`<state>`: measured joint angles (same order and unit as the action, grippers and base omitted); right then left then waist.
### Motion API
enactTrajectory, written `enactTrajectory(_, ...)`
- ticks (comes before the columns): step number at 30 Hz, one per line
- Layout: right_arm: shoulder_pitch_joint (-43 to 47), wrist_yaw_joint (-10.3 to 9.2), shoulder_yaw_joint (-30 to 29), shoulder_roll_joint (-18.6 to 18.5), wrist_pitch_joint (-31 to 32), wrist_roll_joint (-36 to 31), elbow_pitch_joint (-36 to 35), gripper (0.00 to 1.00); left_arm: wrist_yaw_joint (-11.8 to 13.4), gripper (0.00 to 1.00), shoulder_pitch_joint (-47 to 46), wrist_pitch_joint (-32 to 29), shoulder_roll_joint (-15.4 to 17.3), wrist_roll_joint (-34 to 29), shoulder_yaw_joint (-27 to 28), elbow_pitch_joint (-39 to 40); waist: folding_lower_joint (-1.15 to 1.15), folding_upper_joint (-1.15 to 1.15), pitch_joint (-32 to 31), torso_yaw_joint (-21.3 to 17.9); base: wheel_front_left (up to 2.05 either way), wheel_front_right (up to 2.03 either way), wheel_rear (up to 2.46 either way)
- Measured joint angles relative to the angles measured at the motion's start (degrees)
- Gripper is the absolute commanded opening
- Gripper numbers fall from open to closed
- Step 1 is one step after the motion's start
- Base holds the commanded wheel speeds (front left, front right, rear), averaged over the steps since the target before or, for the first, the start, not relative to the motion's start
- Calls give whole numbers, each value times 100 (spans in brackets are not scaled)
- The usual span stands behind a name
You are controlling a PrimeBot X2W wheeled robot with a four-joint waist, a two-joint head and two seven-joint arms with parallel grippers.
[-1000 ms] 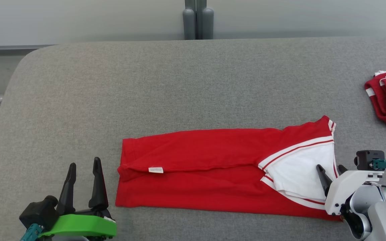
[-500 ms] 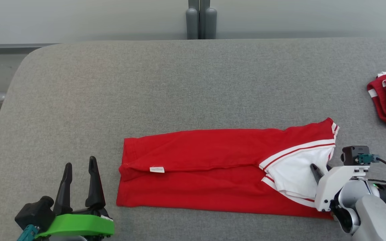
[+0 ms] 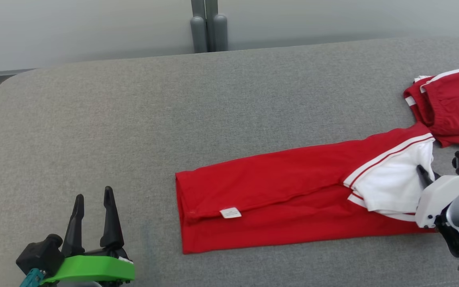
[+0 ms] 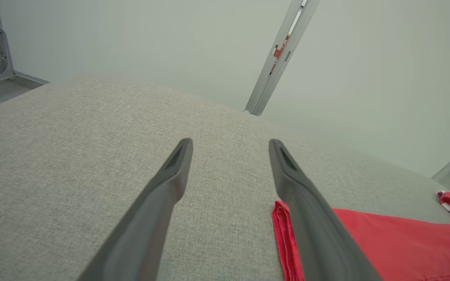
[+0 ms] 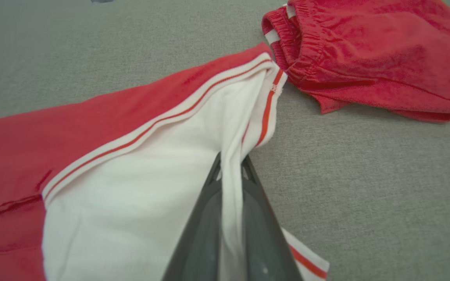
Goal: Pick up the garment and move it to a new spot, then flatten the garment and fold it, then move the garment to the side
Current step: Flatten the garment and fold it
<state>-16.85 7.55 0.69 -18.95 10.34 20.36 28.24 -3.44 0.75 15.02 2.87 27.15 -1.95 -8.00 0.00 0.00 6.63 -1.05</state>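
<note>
Garment: a red garment (image 3: 285, 191) with a white inner panel and red-and-white striped trim. It lies folded into a long flat band on the desk (image 3: 173, 111).
Garment position: right of the middle in the head view. Its left end is nearer the front edge and its right end slants up toward the far right.
Label: a small white label (image 3: 230, 213) sits on the lower fold line near the garment's left end.
Right claw: the right claw (image 3: 426, 173) is at the garment's right end, over the white panel.
Right claw grip: in the right wrist view the right claw (image 5: 231, 166) is pinched narrow on the garment (image 5: 92, 128). A ridge of its white cloth is drawn up between the two fingers.
Left claw: the left claw (image 3: 93, 194) stands wide and holds nothing at the lower left, well apart from the garment's left end.
Left wrist view: the left claw (image 4: 229, 143) points over bare grey desk. The garment's (image 4: 397, 246) folded corner shows behind the right-hand finger.
Other red cloth: a bunched other red cloth (image 3: 452, 103) with white stripes lies at the far right. It is just beside the garment's upper right corner; whether they touch, I cannot tell.
Backdrop: a pale wall (image 3: 94, 28) with a grey post (image 3: 208, 28) rises behind the desk.
</note>
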Motion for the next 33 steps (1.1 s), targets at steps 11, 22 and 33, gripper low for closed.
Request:
enactTrajectory(11,280,-2,41,74,236,224,-1217,0,-1,100,-15,1,-3,-51,-42,-40,0,0,51,-439,0,0,0)
enactTrajectory(22,565,-7,917,274,541,525,-2449,0,-31,100,-22,1,-3,-67,-134,-149,0,0,-44,-389,0,0,0)
enactTrajectory(33,433,-7,2301,770,770,784,-2587,0,-31,100,-17,1,-3,-46,-250,-185,0,0,-161,-81,0,0,0)
